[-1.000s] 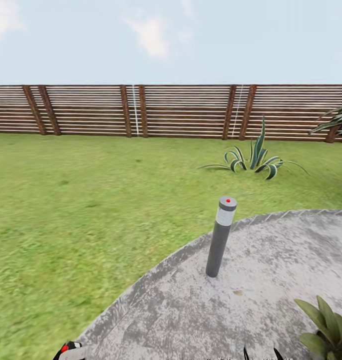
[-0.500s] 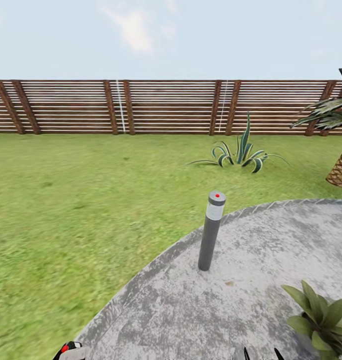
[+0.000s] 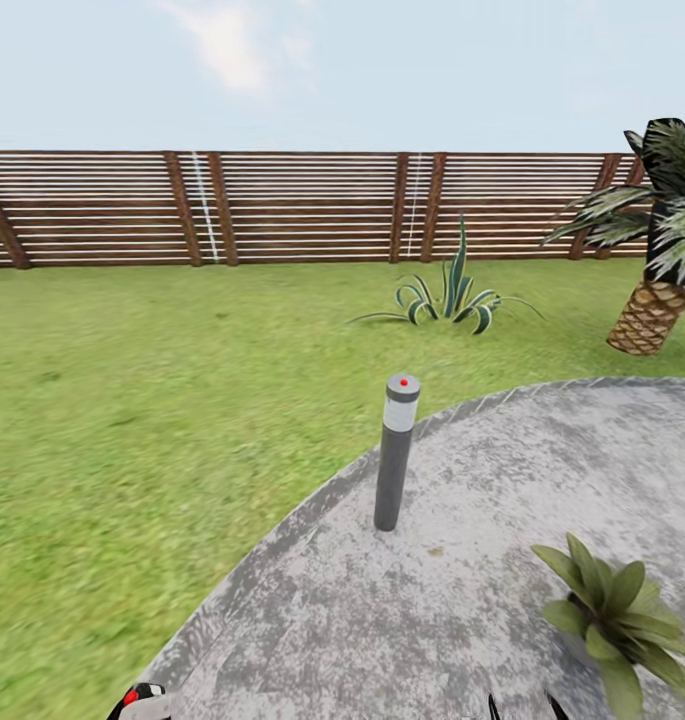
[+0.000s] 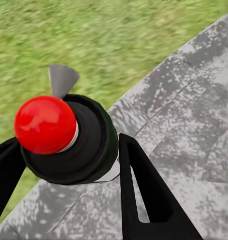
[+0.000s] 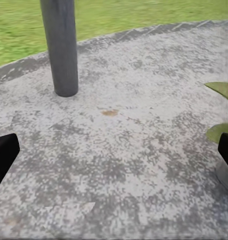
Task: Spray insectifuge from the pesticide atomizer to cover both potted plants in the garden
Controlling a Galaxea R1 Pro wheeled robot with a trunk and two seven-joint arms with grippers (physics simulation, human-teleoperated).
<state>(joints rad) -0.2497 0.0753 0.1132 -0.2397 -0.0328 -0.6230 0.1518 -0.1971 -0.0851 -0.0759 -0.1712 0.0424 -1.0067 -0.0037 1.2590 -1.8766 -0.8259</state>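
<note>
Left hand (image 4: 69, 165) clamps pesticide atomizer (image 4: 69, 137) (red tip up); right hand (image 5: 114, 150) spread wide over patio (image 5: 128, 165).

A back garden: green lawn (image 3: 162, 400), round stone patio (image 3: 462, 600), slatted wooden fence (image 3: 302, 205), palm tree (image 3: 662, 250).

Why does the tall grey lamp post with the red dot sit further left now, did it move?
No. The tall grey lamp post keeps its spot at the round stone patio's edge; fence and agave slid left alike, so the camera turned right.
</note>
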